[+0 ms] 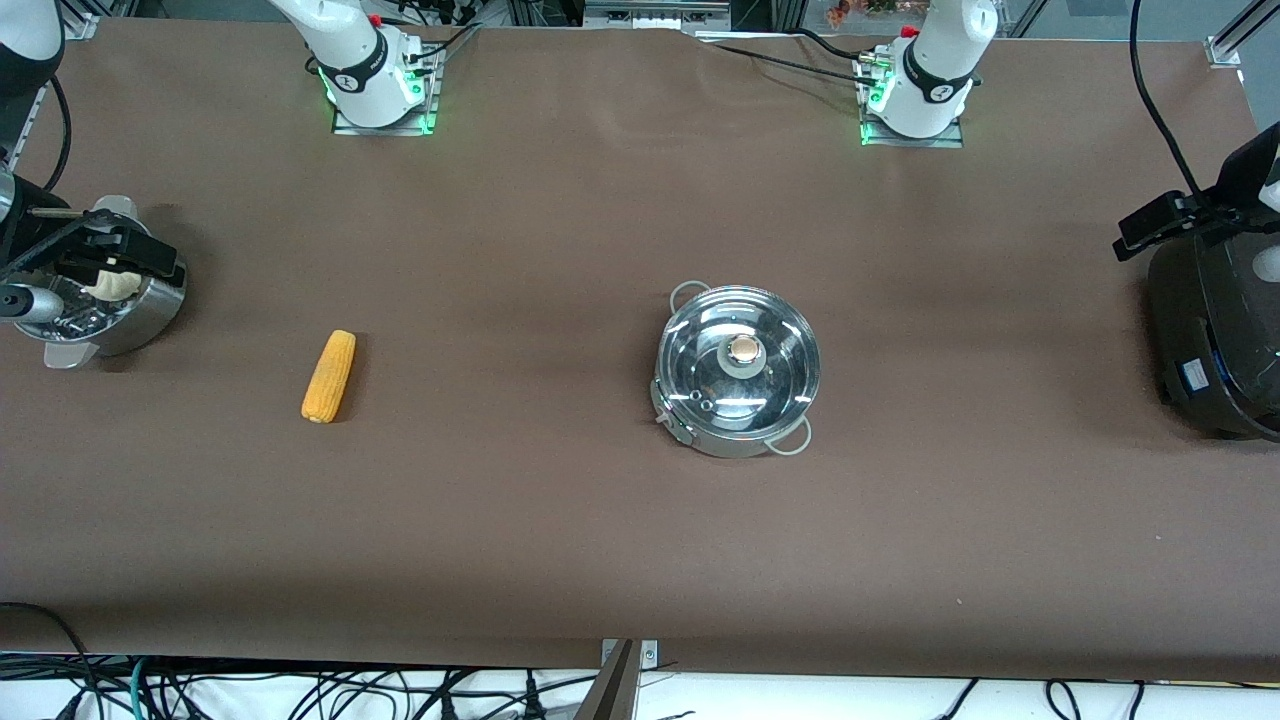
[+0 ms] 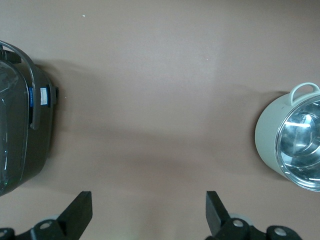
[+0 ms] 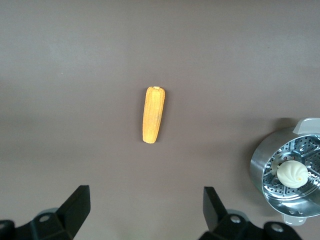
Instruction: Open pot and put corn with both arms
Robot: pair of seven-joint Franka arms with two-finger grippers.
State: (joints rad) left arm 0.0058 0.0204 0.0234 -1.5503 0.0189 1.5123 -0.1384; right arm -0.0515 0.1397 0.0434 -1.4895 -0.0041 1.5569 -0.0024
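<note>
Brown table (image 1: 560,520): we see pot (image 1: 738,370) lidded mid-table, corn (image 1: 329,376) toward right arm's end; left gripper (image 2: 148,212) and right gripper (image 3: 146,210) both spread, empty.

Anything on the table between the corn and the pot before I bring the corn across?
No. In the front view only bare brown table lies between the corn and the pot.
</note>
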